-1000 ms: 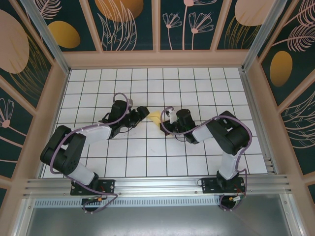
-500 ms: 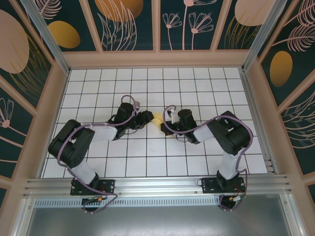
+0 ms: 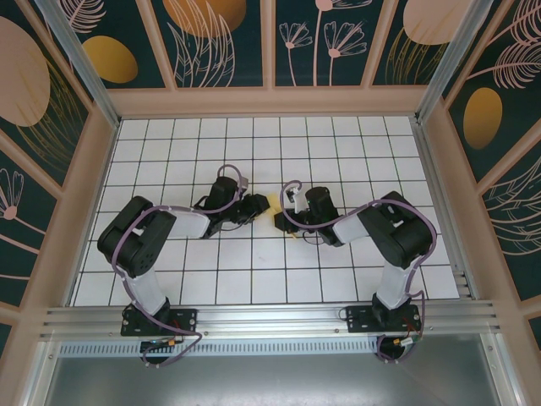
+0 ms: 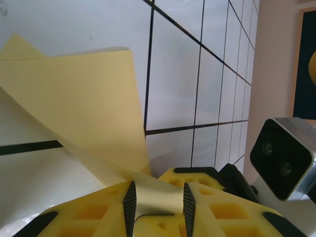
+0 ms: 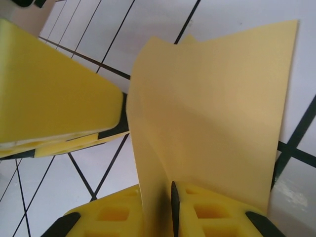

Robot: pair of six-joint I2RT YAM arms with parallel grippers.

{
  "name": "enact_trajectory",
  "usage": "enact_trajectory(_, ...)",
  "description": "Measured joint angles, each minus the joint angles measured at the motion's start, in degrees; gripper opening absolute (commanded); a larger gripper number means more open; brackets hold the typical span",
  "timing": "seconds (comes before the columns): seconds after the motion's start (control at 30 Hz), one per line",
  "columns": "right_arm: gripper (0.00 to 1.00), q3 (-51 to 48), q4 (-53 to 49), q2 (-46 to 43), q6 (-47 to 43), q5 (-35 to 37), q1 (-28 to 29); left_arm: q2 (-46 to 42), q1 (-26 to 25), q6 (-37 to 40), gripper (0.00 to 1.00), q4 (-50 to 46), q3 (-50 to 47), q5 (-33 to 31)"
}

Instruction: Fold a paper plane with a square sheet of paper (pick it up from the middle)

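Observation:
The square sheet of paper (image 3: pixel 272 203) is yellow, partly folded, and held up off the tiles between the two grippers at the table's middle. My left gripper (image 3: pixel 256 205) reaches in from the left. In the left wrist view the paper (image 4: pixel 84 98) fans out ahead, and a strip of it lies between the jaws of the left gripper (image 4: pixel 158 191), which stand apart. My right gripper (image 3: pixel 281 222) meets it from the right. In the right wrist view a standing fold of the paper (image 5: pixel 212 113) runs down between the right gripper (image 5: pixel 157 197) jaws, with a thin dark slit beside one pad.
The white grid-tiled table (image 3: pixel 254 271) is walled by dark panels with orange ovals (image 3: pixel 110 57). The right wrist's camera housing (image 4: pixel 281 158) sits close to my left fingers. A left finger (image 5: pixel 49 84) fills the upper left of the right wrist view.
The left arm has swung right up to the paper and its jaws have narrowed around it. The right gripper stayed in place and its jaws have slackened a little.

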Motion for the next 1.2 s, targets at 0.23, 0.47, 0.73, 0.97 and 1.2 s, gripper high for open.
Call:
enact_trajectory(0.23,0.08,0.0,0.04,-0.22,0.22,-0.72,-0.72,0.31,0.0,0.02,0.34,-0.11,1.31,0.0)
enact_trajectory(0.47,0.01,0.0,0.09,-0.2,2.05,-2.82,-1.46,0.31,0.0,0.04,0.36,-0.22,1.29,-0.04)
enact_trajectory(0.73,0.0,0.0,0.15,0.87,5.05,-4.15,-2.01,-0.26,0.0,0.04,0.37,0.46,-0.61,-0.26)
enact_trajectory(0.97,0.0,0.0,0.15,2.27,7.45,-4.63,-2.43,-0.28,0.0,0.04,0.35,2.19,-1.77,-0.26)
enact_trajectory(1.2,0.0,1.2,-0.07,3.37,9.38,-6.29,-2.84,-0.28,0.0,0.02,0.33,3.41,-1.81,-0.22)
